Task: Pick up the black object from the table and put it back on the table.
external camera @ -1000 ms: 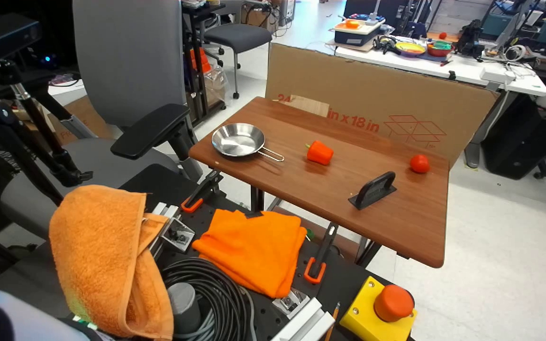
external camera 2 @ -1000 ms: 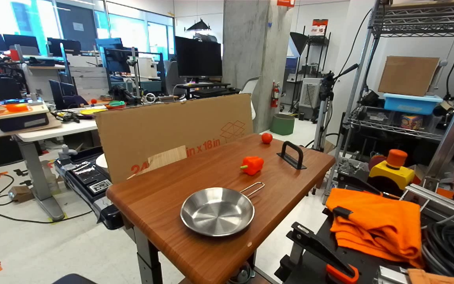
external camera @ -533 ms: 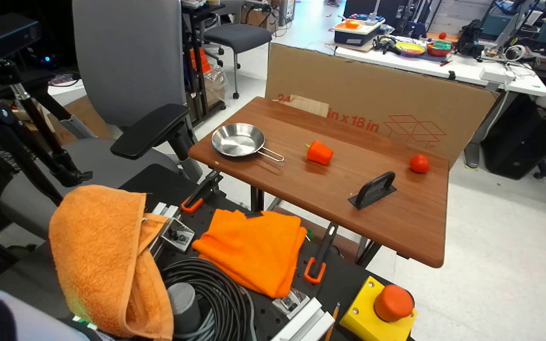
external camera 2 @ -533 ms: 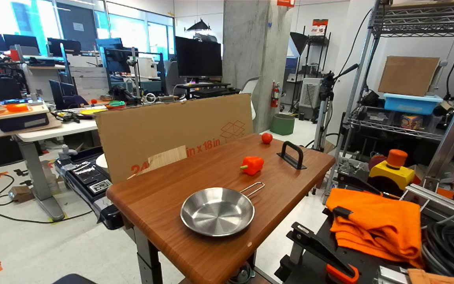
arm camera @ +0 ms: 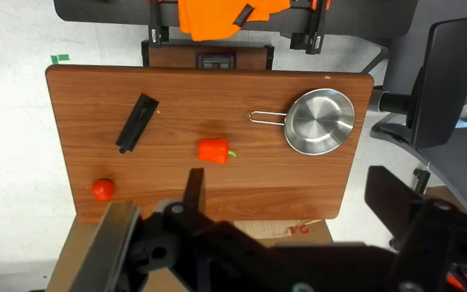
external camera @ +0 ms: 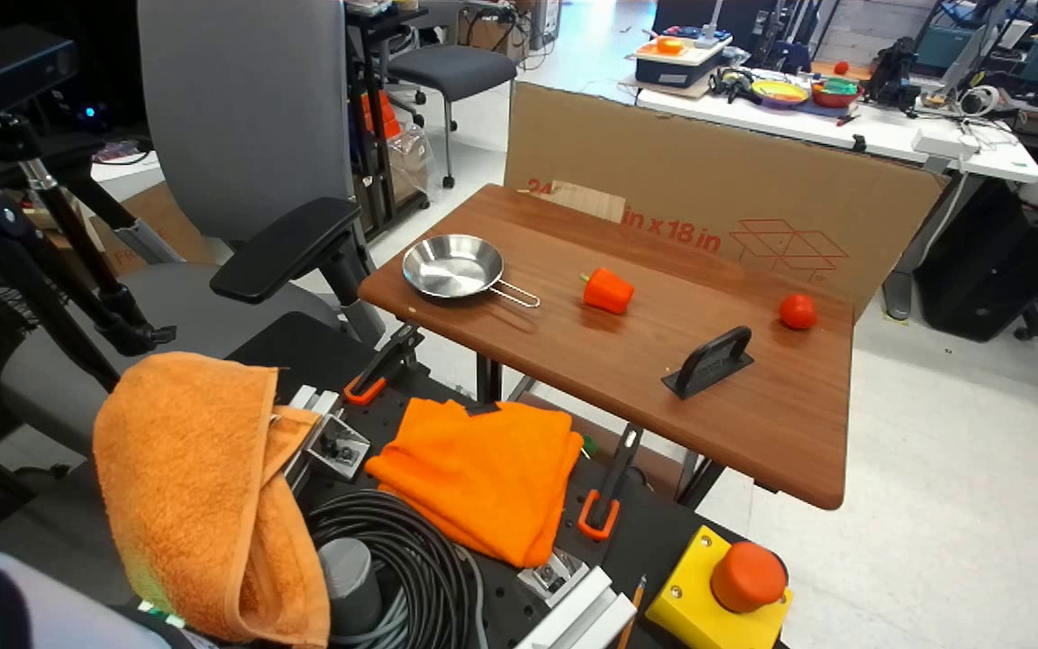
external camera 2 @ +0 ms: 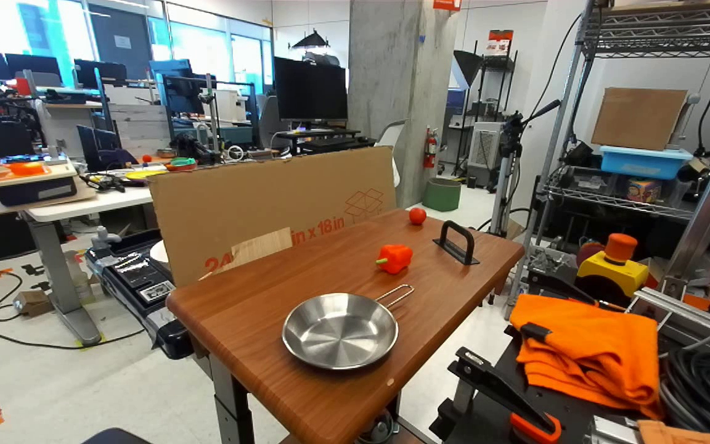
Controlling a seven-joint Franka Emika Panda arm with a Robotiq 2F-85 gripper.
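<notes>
The black object (arm camera: 137, 123) lies on the brown wood-grain table (arm camera: 156, 174), slanted near one end, in the wrist view. Both exterior views show it as a flat base with a raised loop handle, the black object (external camera: 708, 362) resting on the table (external camera: 528, 225) close to its front edge. Wide apart stand the fingers of my gripper (arm camera: 287, 174) in the wrist view, with nothing between them. It hangs well above the tabletop, off to the pan side and away from the black object. Neither exterior view includes the gripper.
A steel pan (arm camera: 318, 121), an orange-red pepper (arm camera: 213, 150) and a red tomato (arm camera: 103, 190) share the tabletop. A cardboard panel (external camera: 690, 171) rises along the far edge. Opposite it is a black bench with orange cloth (external camera: 483, 478) and clamps. A chair armrest (arm camera: 444, 81) flanks the pan end.
</notes>
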